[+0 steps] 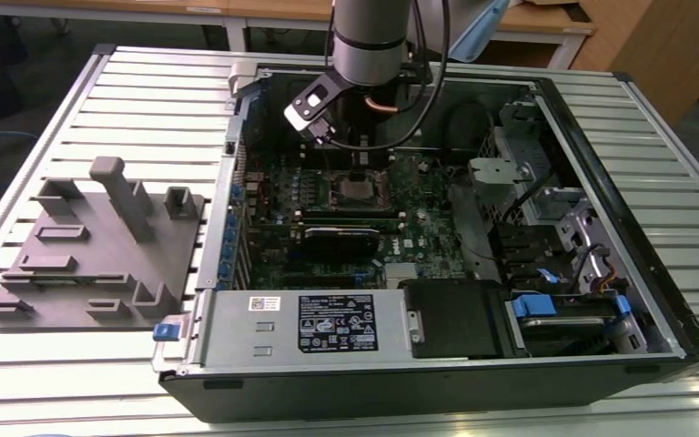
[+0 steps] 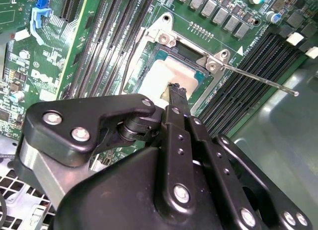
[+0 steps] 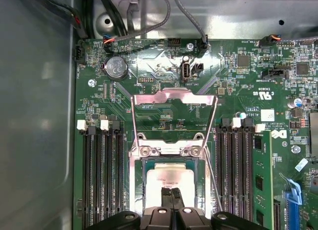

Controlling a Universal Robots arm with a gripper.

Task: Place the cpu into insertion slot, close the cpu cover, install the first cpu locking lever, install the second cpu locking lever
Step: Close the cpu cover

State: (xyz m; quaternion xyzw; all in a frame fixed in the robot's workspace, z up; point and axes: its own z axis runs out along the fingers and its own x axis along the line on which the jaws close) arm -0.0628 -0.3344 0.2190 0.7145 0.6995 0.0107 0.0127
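The cpu, with a pale silver top, lies flat in the insertion slot on the green motherboard; in the second wrist view the cpu sits inside the slot's metal rim. The cpu cover stands raised on its hinge behind the slot, its window showing the board beyond. My gripper is shut, with its fingertips together just over the middle of the chip and nothing held. A thin locking lever sticks out sideways, unlatched. In the exterior view, the slot lies below the arm.
Black memory slots flank the socket on both sides. The open computer case surrounds the board, with a power supply at the front and drive bays at the exterior view's right. A grey fixture lies on the slatted table at the exterior view's left.
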